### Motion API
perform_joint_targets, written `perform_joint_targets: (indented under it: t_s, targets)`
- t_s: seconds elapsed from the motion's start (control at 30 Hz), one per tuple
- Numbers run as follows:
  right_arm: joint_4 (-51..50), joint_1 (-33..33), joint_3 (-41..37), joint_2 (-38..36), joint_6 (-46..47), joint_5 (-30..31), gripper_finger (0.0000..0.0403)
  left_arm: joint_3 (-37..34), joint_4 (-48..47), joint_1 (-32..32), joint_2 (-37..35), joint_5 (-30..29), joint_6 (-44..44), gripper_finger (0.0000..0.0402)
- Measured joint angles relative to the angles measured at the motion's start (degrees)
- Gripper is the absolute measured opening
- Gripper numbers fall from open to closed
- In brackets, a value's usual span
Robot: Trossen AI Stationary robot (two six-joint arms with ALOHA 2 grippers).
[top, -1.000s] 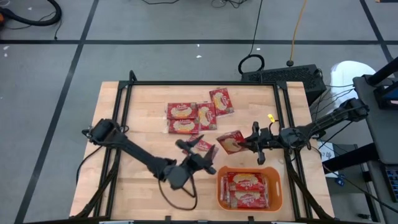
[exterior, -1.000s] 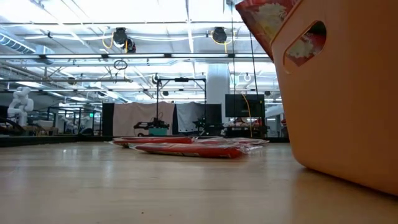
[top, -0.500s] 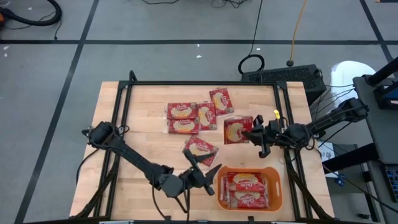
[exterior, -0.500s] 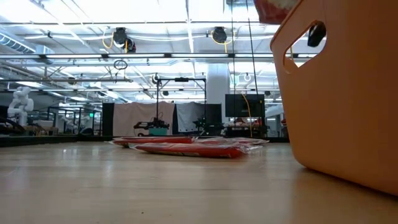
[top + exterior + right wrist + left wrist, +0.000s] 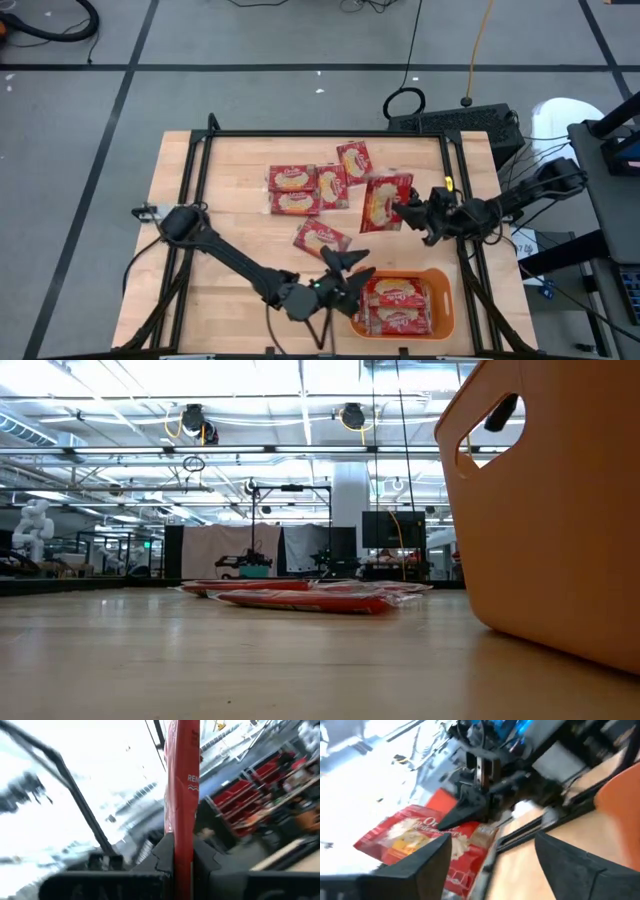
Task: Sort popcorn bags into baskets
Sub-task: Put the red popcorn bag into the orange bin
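Observation:
Several red popcorn bags with cream ovals lie flat on the table: a cluster (image 5: pixel 310 185) toward the far side and a single one (image 5: pixel 320 238) at the middle, also seen as low bags (image 5: pixel 300 598). Two more lie in the orange basket (image 5: pixel 440 305), whose wall fills the low view's right (image 5: pixel 550 510). My right gripper (image 5: pixel 408 212) is shut on one bag (image 5: pixel 384 200), held up right of the cluster. My left gripper (image 5: pixel 355 266) hovers open at the basket's left end, touching nothing; its fingers (image 5: pixel 420 865) frame the held bag (image 5: pixel 415 837). My right gripper pinches the popcorn bag between its two fingers at the bag's right-hand edge (image 5: pixel 400 207), coming about level from the table's right. In its own view the bag stands edge-on between the fingers (image 5: pixel 182 840). The bag is lifted clear, its label side facing up.
A black frame rail (image 5: pixel 300 134) borders the table's far side, with side rails along left and right. Bare wood lies left of the bags (image 5: pixel 220 190) and along the near edge left of the basket. A black box (image 5: pixel 450 120) sits beyond the far right corner.
My right gripper has lifted its bag higher and carried it toward the far right; the bag has turned to lie lengthwise near to far. My left gripper has drawn away from the middle bag toward the near edge, then moved right to the basket's left end.

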Motion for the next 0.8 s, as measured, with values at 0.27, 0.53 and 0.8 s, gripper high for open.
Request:
perform_joint_targets:
  t_s: [0.27,0.53,0.8]
  targets:
    - [2.3,0.1,0.0,1.3,15.0,1.9,0.0018,10.4,-2.5,2.6,8.6,-8.6,21.0,0.0309]
    - [0.5,0.3,0.0,1.3,18.7,3.3,0.0018,11.4,-4.6,5.8,9.3,-9.2,23.9,0.0247]
    - [-3.3,0.3,0.0,1.3,19.4,7.9,0.0018,11.4,-5.0,8.3,9.1,-9.2,27.3,0.0184]
